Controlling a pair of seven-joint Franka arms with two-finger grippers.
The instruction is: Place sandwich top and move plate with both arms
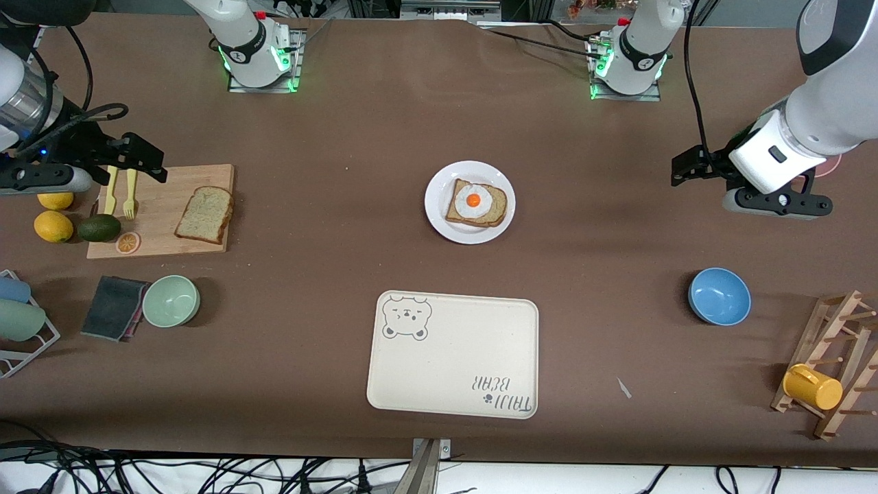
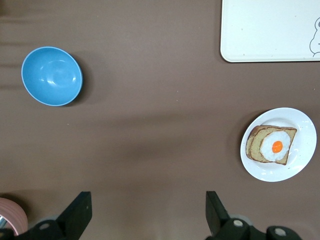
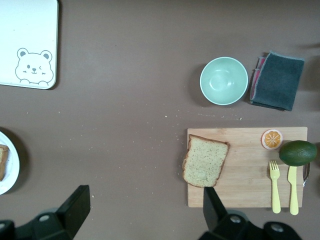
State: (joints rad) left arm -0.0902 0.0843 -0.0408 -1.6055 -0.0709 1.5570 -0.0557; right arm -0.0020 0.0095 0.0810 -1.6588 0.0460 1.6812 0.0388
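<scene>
Both tools (image 2: 145,215) (image 3: 142,212) wide open, empty

A brown table (image 1: 329,137) carries a white plate (image 1: 439,219), cream tray (image 1: 453,357), wooden board (image 1: 161,219), green bowl (image 1: 171,300), blue bowl (image 1: 719,296), dark cloth (image 1: 113,307), two lemons (image 1: 53,226) and a wooden rack (image 1: 833,363).

Left gripper (image 1: 684,169) raised at the left arm's end of the table, fingers (image 2: 80,212) spread wide, holding nothing. Right gripper (image 1: 147,159) raised at the right arm's end, fingers (image 3: 77,205) likewise wide apart and empty. Both wrists pointing downward.
</scene>
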